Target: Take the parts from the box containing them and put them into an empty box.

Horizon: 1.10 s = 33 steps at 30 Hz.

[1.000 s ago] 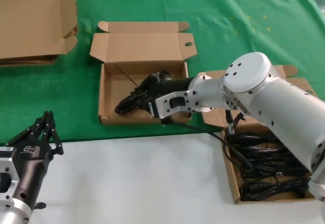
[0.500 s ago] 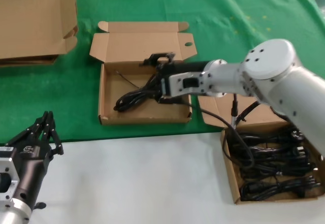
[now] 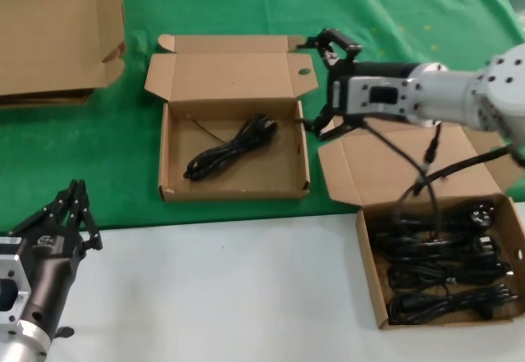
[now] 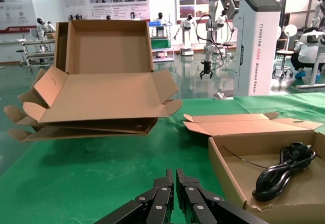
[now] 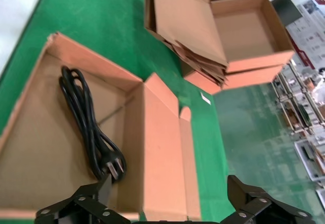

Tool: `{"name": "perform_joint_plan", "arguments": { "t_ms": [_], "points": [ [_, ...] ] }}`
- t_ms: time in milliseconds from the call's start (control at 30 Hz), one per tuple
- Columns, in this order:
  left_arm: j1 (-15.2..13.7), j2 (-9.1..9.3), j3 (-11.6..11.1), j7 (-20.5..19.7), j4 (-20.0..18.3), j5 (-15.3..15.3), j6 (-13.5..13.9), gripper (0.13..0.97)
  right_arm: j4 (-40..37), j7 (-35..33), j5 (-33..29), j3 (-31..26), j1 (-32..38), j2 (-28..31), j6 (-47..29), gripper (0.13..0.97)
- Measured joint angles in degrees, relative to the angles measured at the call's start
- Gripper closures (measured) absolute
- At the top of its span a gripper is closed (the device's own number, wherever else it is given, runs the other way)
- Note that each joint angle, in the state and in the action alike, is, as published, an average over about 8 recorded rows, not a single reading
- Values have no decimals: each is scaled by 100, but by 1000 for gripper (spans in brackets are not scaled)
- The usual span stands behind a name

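The right gripper [image 3: 330, 47] sat in the upper middle of the head view, just right of the holed ear on the lid of the empty box [image 3: 234, 183], hanging over the green cloth [image 3: 123, 173]; its fingers were spread wide with nothing between them; in the right wrist view you could see the two dark fingertips [image 5: 249, 193] far apart at the bottom of the frame. One black power cord [image 3: 230, 147] lay coiled diagonally inside that box, so not exactly empty anymore. The box containing them [image 3: 373, 296] was down in the lower right of the head view, lid folded back, with a bunch of black cords [image 3: 443, 276] piled inside; it sat mostly on the white surface [image 3: 221, 296]. The left gripper [image 3: 61, 218] was parked in the lower left corner; fingers pressed together, holding nothing. A stack of folded cardboard [image 3: 57, 38] sat in the upper left.
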Motion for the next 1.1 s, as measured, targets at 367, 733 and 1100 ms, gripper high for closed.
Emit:
{"name": "perform_joint_plan", "arguments": {
  "t_ms": [367, 733, 1100],
  "points": [
    [0, 0, 0, 0, 0, 0, 0, 925, 1115, 828, -780, 703, -399, 831, -233, 203],
    [0, 0, 0, 0, 0, 0, 0, 925, 2260, 1320, -1172, 1428, -1090, 1625, -301, 147],
    [0, 0, 0, 0, 0, 0, 0, 925, 3049, 1351, -1218, 2061, -1809, 2136, -266, 129]
  ]
}}
